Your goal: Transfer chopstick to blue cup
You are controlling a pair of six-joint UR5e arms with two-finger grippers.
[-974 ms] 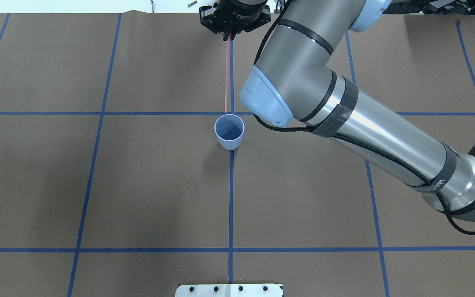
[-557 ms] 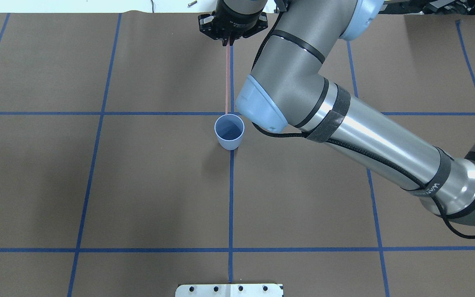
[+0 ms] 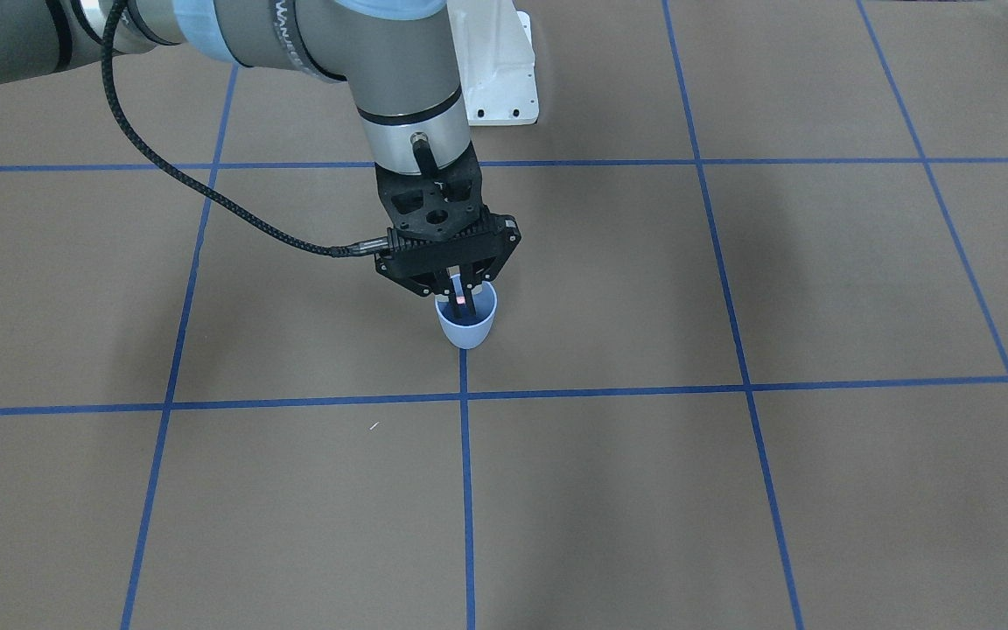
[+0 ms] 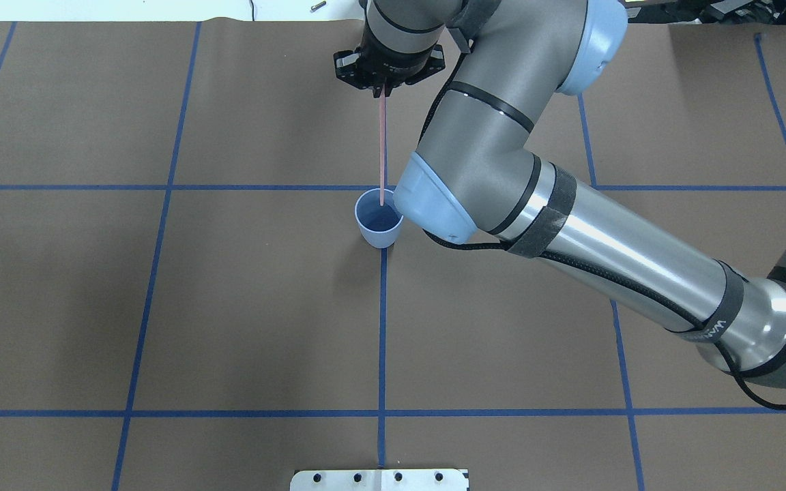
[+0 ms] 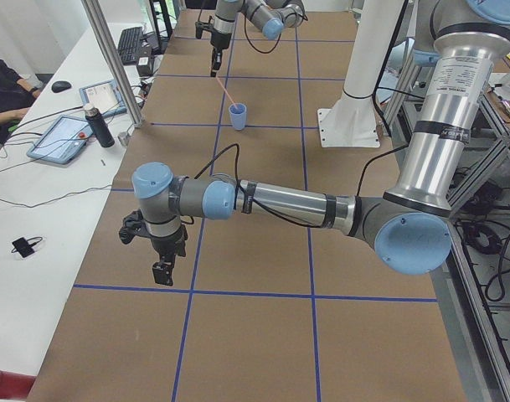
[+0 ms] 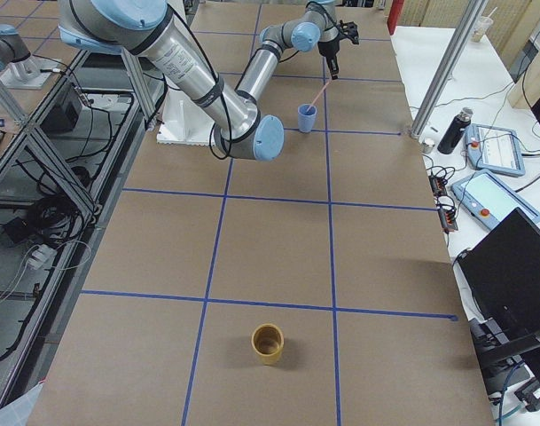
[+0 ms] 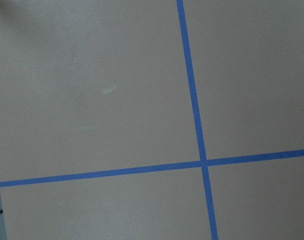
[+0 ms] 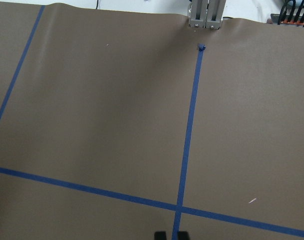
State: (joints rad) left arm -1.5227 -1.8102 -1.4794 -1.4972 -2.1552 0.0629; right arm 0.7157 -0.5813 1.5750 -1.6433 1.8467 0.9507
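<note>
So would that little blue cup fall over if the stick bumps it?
Probably: the blue cup looks thin and empty, so likely light. It narrows toward its base, so it may tip easily. The chopstick in the right tool sits near its rim; a sideways nudge could topple it.

1. We see bright, even overhead light; the blue cup (image 4: 374, 230) throws a soft shadow on the table (image 4: 229, 307).
2. We note glare along the right arm (image 4: 625, 252).
3. We find the left wrist view slightly soft.

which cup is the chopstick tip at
The blue cup: the chopstick tip is at its mouth; the tan cup stands far off.
</note>
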